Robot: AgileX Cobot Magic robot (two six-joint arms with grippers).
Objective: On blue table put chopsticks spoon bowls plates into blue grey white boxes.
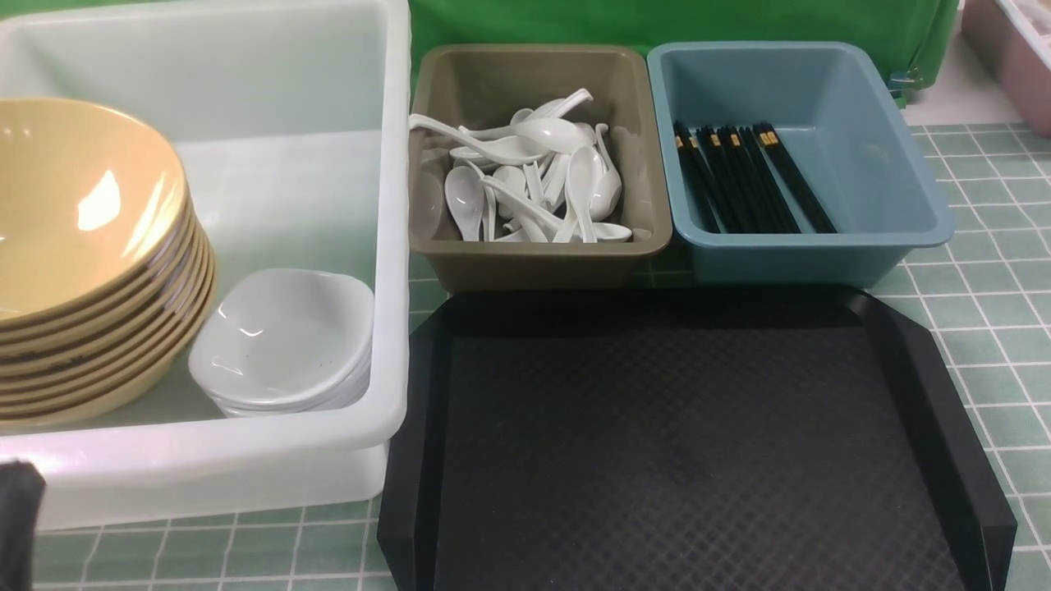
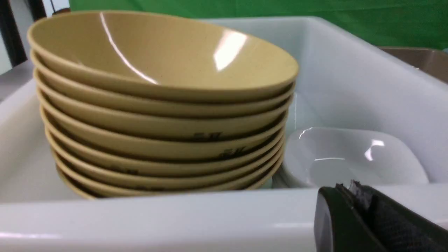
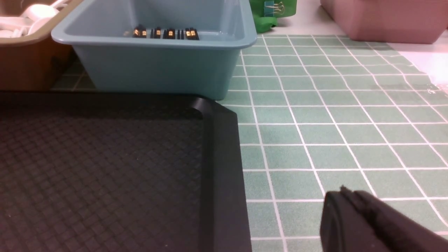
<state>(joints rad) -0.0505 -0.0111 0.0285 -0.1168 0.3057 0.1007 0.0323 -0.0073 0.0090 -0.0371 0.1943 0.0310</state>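
In the front view, the yellow bowls (image 1: 82, 205) lean in a stack beside the small white plates (image 1: 283, 336), both inside the big white box (image 1: 205, 468); spoons (image 1: 525, 164) lie jumbled in the grey-brown box (image 1: 534, 263), and chopsticks (image 1: 747, 180) side by side in the blue box (image 1: 788, 254). No loose piece shows on the black tray (image 1: 673, 460), so the sorting looks done and the step in hand is probably just to rest; lift any arm straight up before swinging it, lest it catch a rim or tip the leaning bowls. The left wrist view has the left gripper (image 2: 353, 196) closed on nothing, by the white box's near wall; small dark marks on the bowls' outsides look like printing, but I can't read them. In the right wrist view, the right gripper (image 3: 346, 199) is likewise closed and empty over the table (image 3: 297, 182); no brand or label is readable there.
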